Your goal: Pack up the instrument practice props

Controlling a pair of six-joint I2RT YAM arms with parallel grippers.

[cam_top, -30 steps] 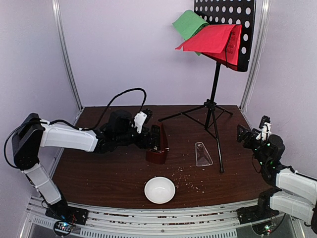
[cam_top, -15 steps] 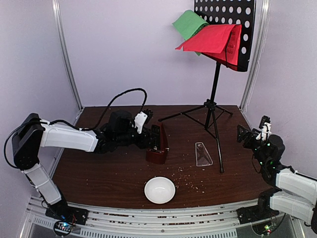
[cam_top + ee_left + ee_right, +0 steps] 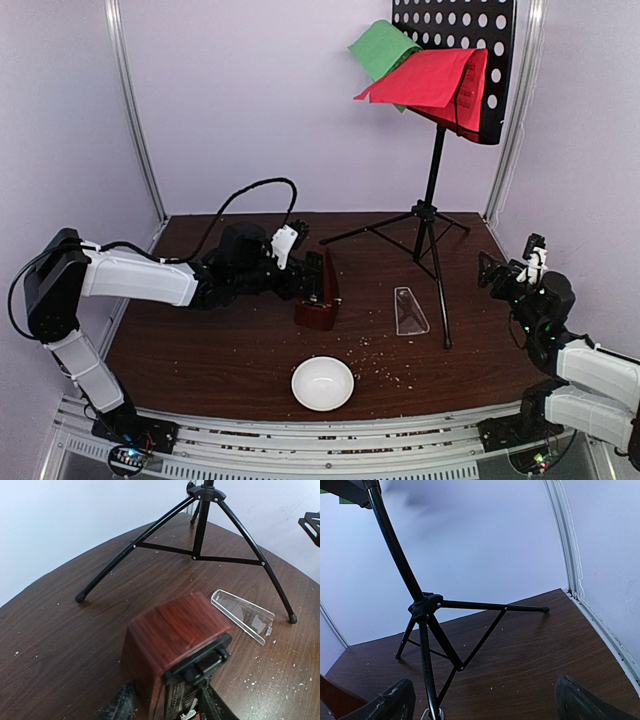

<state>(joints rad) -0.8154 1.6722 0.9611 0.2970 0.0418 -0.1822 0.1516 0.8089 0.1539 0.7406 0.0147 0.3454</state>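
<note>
The dark red-brown metronome [image 3: 318,292] stands upright at the table's middle; it also shows in the left wrist view [image 3: 175,630]. My left gripper [image 3: 303,272] [image 3: 167,707] has its fingers [image 3: 120,705] against the metronome's two sides. The clear wedge cover [image 3: 408,310] [image 3: 242,614] lies flat to its right. The black tripod music stand [image 3: 432,190] [image 3: 425,615] stands behind, with the green sheet [image 3: 380,45] and the red sheet [image 3: 425,78] on its desk. My right gripper [image 3: 497,272] [image 3: 485,705] is open and empty at the right.
A small white bowl [image 3: 322,383] sits near the front edge. Crumbs lie scattered over the dark wood table [image 3: 200,340]. The stand's tripod legs [image 3: 200,557] spread across the back. Metal frame posts [image 3: 135,110] and walls close in the sides.
</note>
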